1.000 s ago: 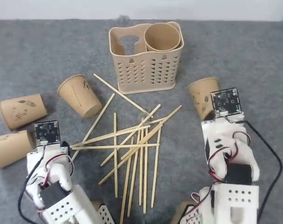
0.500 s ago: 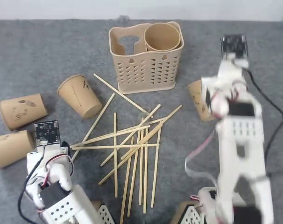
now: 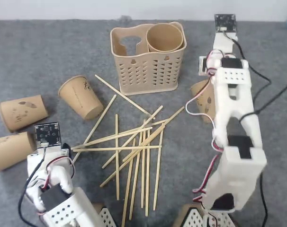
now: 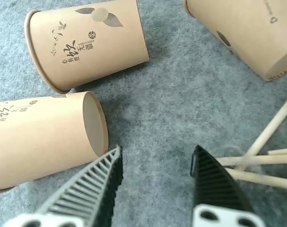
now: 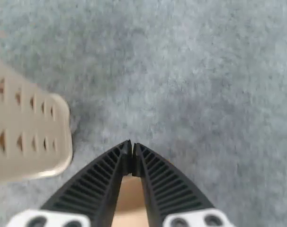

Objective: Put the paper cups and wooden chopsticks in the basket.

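— Which step?
— Cups. My right fingers (image 5: 117, 168) are pressed together, empty; the basket (image 5: 34, 137) is beside them and a paper cup (image 3: 199, 97) just behind their tips. Meanwhile my left fingers (image 4: 94, 184) gape wide.
— Next?
— Open, pull back, straddle its rim.

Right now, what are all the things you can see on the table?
basket: one, beige, at the far middle.
cup in the basket: one, tan, upright in its right compartment.
loose cups: four, tan, three lying at the left, one at the right partly behind the right arm.
chopsticks: crossed pile, too tangled to count, pale wood, before the basket.
carpet: one, grey, under everything.
left gripper: one, black, open, by the left cups.
right gripper: one, black, shut, beside the basket's corner.
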`<state>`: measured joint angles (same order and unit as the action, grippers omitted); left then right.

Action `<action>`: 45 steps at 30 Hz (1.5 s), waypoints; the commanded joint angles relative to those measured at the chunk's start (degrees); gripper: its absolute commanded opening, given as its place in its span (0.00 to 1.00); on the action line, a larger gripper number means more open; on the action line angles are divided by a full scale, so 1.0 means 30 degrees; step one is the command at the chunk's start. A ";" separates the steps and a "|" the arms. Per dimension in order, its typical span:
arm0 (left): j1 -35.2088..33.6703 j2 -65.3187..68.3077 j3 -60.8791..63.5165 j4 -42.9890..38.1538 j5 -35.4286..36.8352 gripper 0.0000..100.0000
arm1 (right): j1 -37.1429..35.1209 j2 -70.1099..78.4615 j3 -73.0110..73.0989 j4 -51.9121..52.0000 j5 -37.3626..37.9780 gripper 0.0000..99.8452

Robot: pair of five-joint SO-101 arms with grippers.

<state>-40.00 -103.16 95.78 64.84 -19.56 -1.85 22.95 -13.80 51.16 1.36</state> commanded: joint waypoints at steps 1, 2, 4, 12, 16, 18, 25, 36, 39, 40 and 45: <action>-0.0059 -0.0059 -0.0190 -0.0059 -0.0205 0.22 | 0.0190 0.0747 -0.2637 0.0073 -0.0176 0.01; -0.0059 -0.0059 -0.0190 -0.0059 -0.0205 0.22 | 0.0190 0.1187 -0.2842 0.0073 -0.0088 0.01; -0.0059 -0.0059 -0.0190 -0.0059 -0.0205 0.22 | 0.0190 0.2066 -0.3018 0.0103 -0.0029 0.01; -0.0059 -0.0059 -0.0190 -0.0059 -0.0205 0.22 | 0.0806 0.3355 -0.4396 0.3971 0.2579 0.01; -0.0059 -0.0059 -0.0190 -0.0059 -0.0205 0.22 | 0.0923 0.3238 -0.4571 0.7165 0.4278 0.01; -0.0059 -0.0059 -0.0190 -0.0059 -0.0205 0.22 | 0.0982 0.3150 -0.4923 0.8952 0.4659 0.01; -0.0059 -0.0059 -0.0190 -0.0059 -0.0176 0.22 | 0.0894 0.1568 -0.7004 1.6425 0.4718 0.01; -0.0117 -0.0059 -0.0190 -0.0059 -0.0176 0.22 | 0.2974 -0.6139 0.1817 1.6777 0.8527 0.01; -0.0117 -0.0059 -0.0190 -0.0059 -0.0176 0.22 | 0.3297 -0.9568 0.4747 1.6249 0.9319 0.01; -0.0117 -0.0059 -0.0190 -0.0059 -0.0176 0.22 | 0.3326 -1.0769 0.5773 1.5985 0.9524 0.01; -0.0117 -0.0059 -0.0190 -0.0059 -0.0176 0.22 | 0.3531 -1.6777 0.9641 1.4549 0.9700 0.02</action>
<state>-40.00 -103.16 95.78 64.84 -19.56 7.74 -14.68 11.52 97.49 29.58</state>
